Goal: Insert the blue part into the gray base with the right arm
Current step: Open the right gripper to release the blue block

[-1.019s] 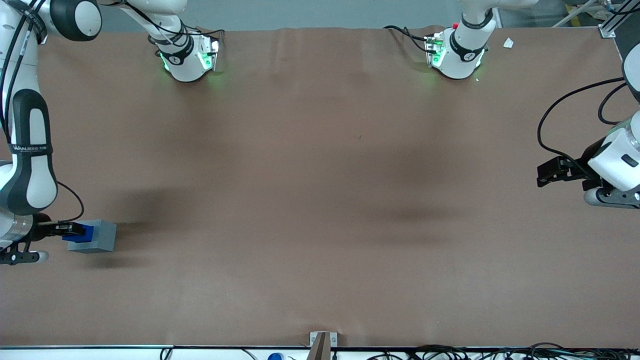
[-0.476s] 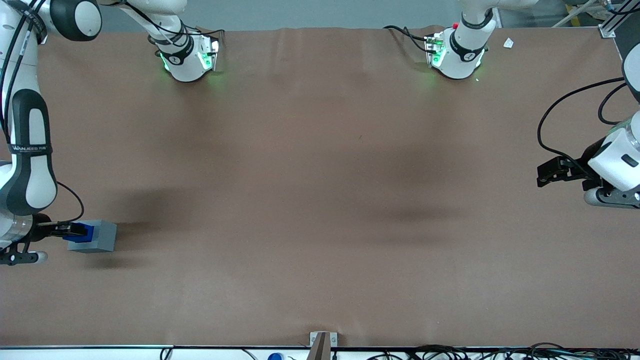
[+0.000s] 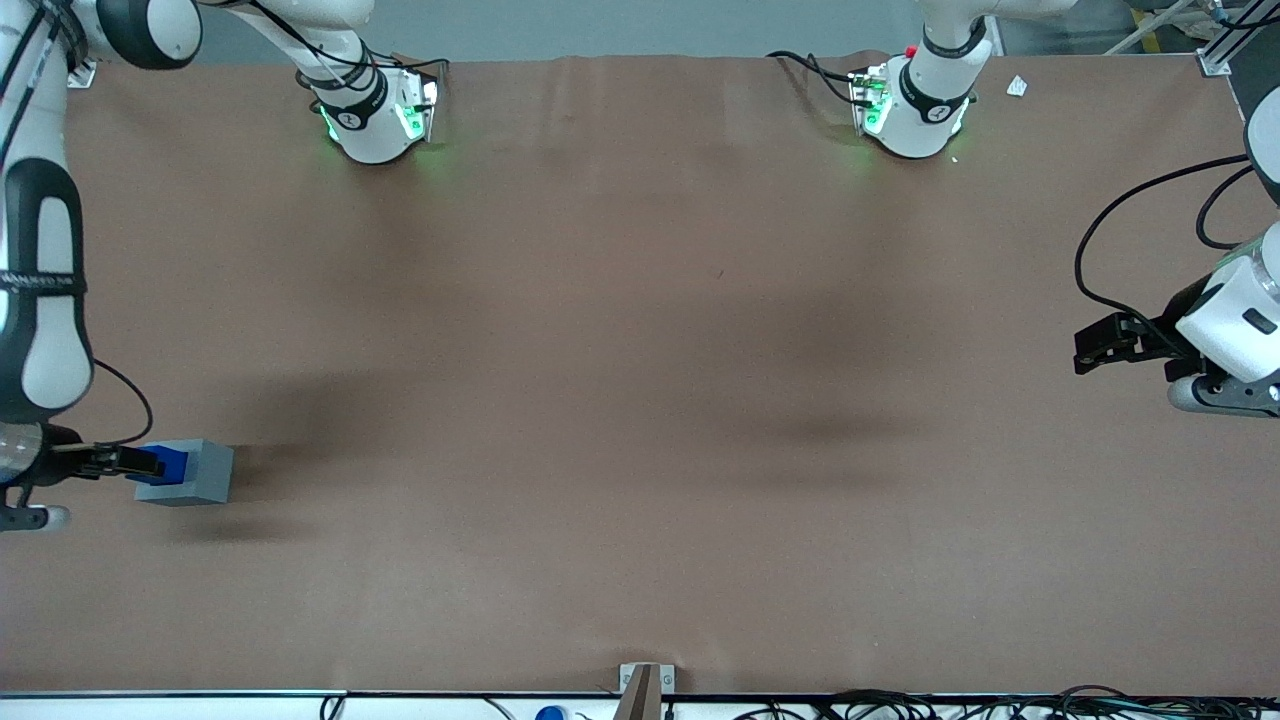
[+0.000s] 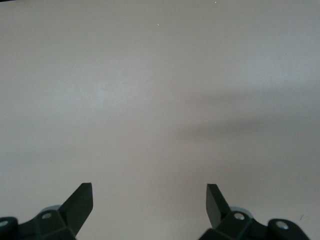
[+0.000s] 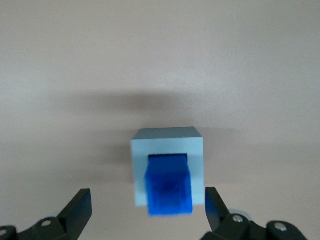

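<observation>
1. We see the gray base (image 3: 188, 472) resting on the brown table (image 3: 640, 400), far toward the working arm's end and well apart from everything else on the surface

2. The blue part (image 3: 167, 465) sits in the base's square recess, on the face turned toward the gripper, with a good portion of it sticking out

3. From the right wrist view, the gray base (image 5: 167, 166) shows its recessed face to the camera – the blue part (image 5: 169, 186) fills the opening and projects out of it toward the lens

4. The gripper (image 3: 132, 461) of the right arm (image 3: 40, 300) is well above the blue part, over its protruding end; it does not touch it

5. In the wrist view the gripper (image 5: 148, 207) is released – its two black fingers (image 5: 80, 206) stand wide, one on each side of the blue part, with a clear gap to it on both sides, so nothing is gripped

6. A black band on the right arm carries small white lettering (image 3: 40, 283); we cannot read it with any certainty

7. A black cable (image 3: 125, 395) loops from the arm down to the wrist, just above the base
</observation>
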Motion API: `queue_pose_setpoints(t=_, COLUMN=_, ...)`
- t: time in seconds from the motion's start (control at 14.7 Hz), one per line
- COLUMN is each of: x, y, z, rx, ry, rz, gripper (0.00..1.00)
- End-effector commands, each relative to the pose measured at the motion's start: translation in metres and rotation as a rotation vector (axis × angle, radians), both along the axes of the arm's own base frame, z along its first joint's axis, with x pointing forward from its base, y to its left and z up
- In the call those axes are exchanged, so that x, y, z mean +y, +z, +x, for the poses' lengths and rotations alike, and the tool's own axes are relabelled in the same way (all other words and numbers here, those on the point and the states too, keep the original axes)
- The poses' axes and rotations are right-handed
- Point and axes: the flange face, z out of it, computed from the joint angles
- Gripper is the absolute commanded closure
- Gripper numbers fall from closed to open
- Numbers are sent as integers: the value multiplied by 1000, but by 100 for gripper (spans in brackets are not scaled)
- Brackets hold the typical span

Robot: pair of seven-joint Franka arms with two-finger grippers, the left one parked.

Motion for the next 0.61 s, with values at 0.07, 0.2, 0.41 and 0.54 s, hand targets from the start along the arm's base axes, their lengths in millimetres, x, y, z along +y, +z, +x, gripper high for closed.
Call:
queue_pose_setpoints(t=0.07, x=43, y=132, z=-60, rx=-22, ry=-18, rz=35, gripper=0)
queue_pose_setpoints(t=0.2, x=73, y=181, z=-89, rx=8, ry=8, rz=43, gripper=0)
queue_pose_setpoints(t=0.41, x=113, y=237, z=-127, rx=41, ry=-35, rz=37, gripper=0)
queue_pose_setpoints(t=0.54, x=144, y=257, z=-147, rx=43, ry=-42, rz=7, gripper=0)
